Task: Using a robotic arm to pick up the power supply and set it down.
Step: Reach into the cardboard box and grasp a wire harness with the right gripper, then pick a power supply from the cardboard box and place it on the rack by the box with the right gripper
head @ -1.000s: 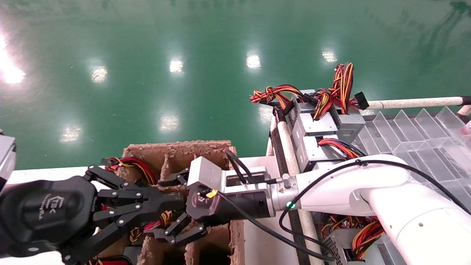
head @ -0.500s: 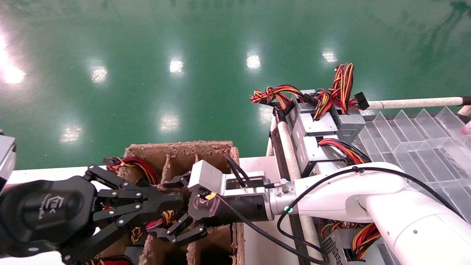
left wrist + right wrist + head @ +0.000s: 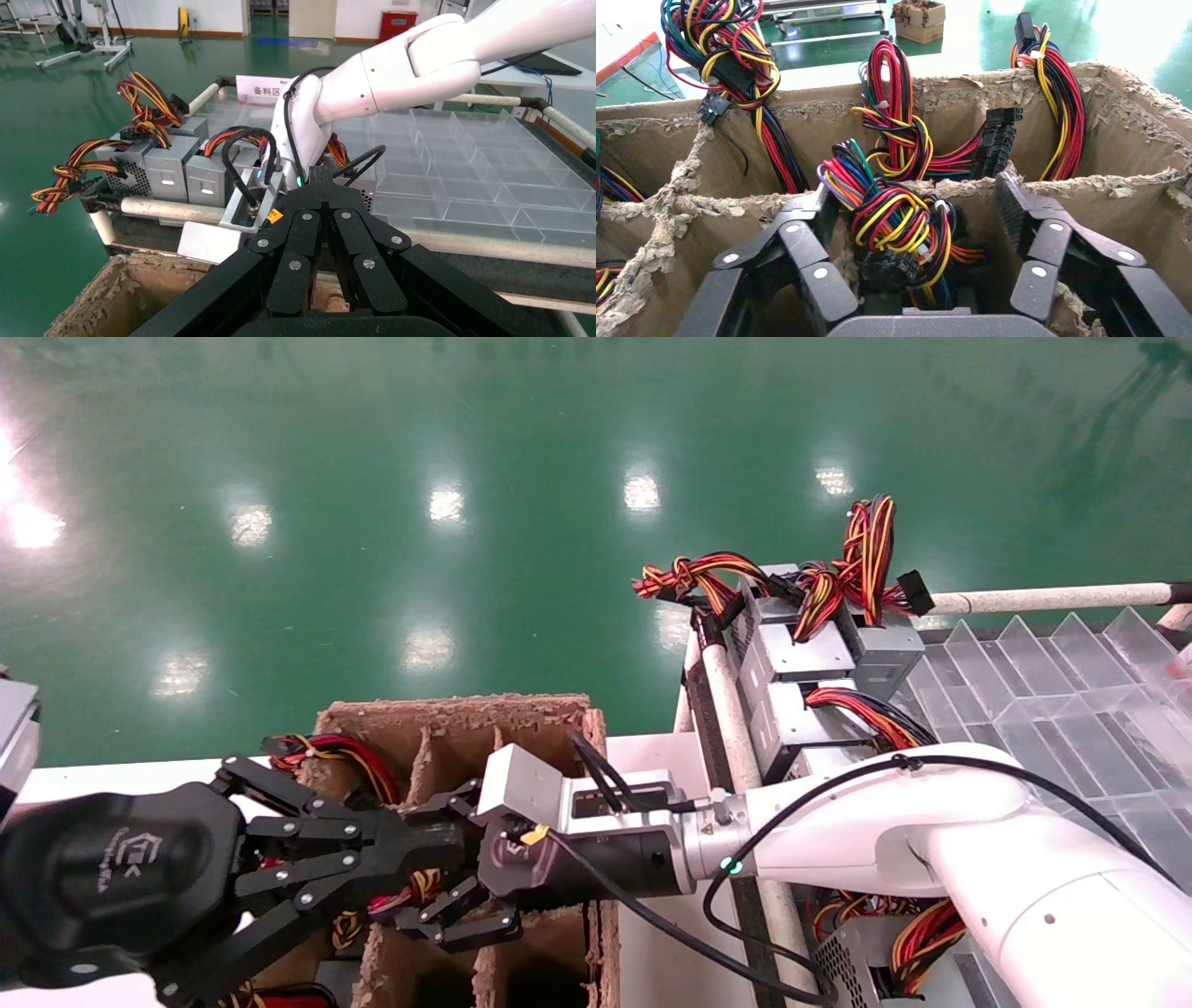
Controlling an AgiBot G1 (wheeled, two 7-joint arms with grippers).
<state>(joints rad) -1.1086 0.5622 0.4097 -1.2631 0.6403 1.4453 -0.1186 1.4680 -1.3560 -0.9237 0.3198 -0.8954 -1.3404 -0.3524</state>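
Black linkage fingers of the right gripper (image 3: 916, 246) stand spread wide, one on each side of a tied wire bundle (image 3: 898, 225) of red, yellow, black and purple-teal leads. That bundle belongs to the power supply (image 3: 891, 270), sunk in a cell of the brown cardboard divider box (image 3: 1102, 189); only a dark part of it shows beneath the wires, and its metal case is hidden. Neither finger visibly touches the wires.

Right gripper, head view: reaching from the right over the box (image 3: 447, 719), at the end of the robotic arm (image 3: 885, 812), white with a black wrist.

Left gripper (image 3: 410, 845): just beside the right one over the same box, fingers drawn together to a narrow point, holding nothing.

Neighbouring cells: further wire bundles (image 3: 898, 133).

Beyond the box: row of grey power supplies (image 3: 801, 663) on a cart (image 3: 736, 728), next to clear plastic divider trays (image 3: 1043, 682).

Farthest: glossy green floor (image 3: 372, 477).
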